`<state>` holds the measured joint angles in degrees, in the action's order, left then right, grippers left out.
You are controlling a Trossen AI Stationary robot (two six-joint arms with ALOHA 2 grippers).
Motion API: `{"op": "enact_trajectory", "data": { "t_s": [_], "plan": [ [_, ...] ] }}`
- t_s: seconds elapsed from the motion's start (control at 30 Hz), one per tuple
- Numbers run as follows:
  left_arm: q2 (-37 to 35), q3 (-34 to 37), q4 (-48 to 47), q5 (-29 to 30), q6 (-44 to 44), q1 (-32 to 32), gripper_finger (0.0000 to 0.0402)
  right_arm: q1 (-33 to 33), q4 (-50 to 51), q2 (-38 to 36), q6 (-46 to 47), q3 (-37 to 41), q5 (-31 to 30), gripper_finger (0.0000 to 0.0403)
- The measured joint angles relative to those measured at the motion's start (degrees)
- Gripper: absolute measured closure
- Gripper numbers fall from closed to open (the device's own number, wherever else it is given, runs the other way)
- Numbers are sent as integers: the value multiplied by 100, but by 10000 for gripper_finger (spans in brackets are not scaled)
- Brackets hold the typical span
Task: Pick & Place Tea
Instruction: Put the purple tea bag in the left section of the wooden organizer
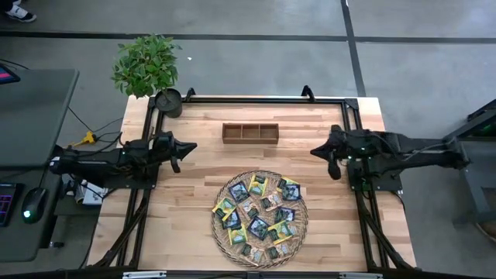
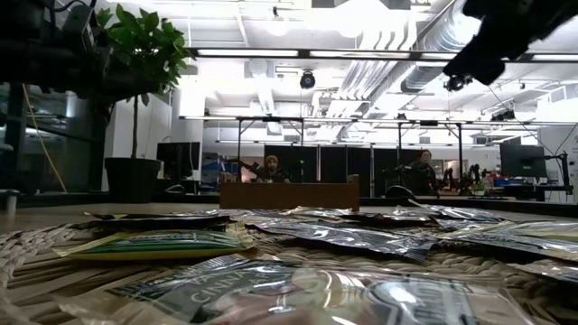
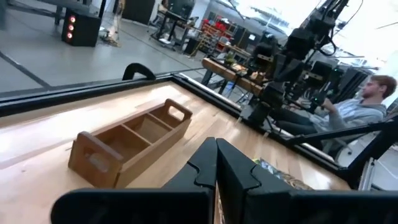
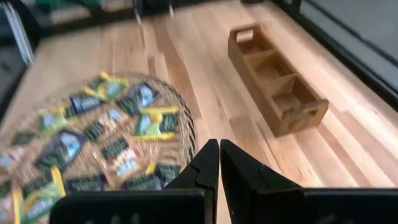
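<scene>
**Both hands idle, tea on tray**

Left hand (image 1: 191, 145), frame left-centre: fingers pressed together, empty. Plant (image 1: 147, 66) upper left. Wooden box (image 1: 249, 132) centre, w/ three compartments. Tea (image 1: 260, 216) piled on woven tray (image 1: 222, 242), lower centre; labels unreadable. Right hand (image 1: 315, 151): pressed together, empty, over worktop (image 1: 194, 194).

Dark blue, green and yellow tea sachets (image 1: 260, 209) were seen on a tan woven tray (image 1: 220, 232); the bench (image 1: 310, 159) was pale wood.
</scene>
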<state>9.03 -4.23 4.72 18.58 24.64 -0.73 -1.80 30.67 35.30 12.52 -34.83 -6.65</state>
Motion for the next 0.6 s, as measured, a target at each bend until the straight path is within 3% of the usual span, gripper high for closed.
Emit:
{"op": "enact_trajectory", "data": {
  "t_s": [0.27,0.43,0.6],
  "plan": [
    [1643,-34,1499,-246,13,0,402,0,507,1290,-33,-485,69,391],
    [2919,-565,1633,-767,176,0,402,3,588,1474,93,-485,477,400],
    [4196,-1314,1653,-1110,179,1,402,95,771,1445,249,-453,503,400]
  ]
}}
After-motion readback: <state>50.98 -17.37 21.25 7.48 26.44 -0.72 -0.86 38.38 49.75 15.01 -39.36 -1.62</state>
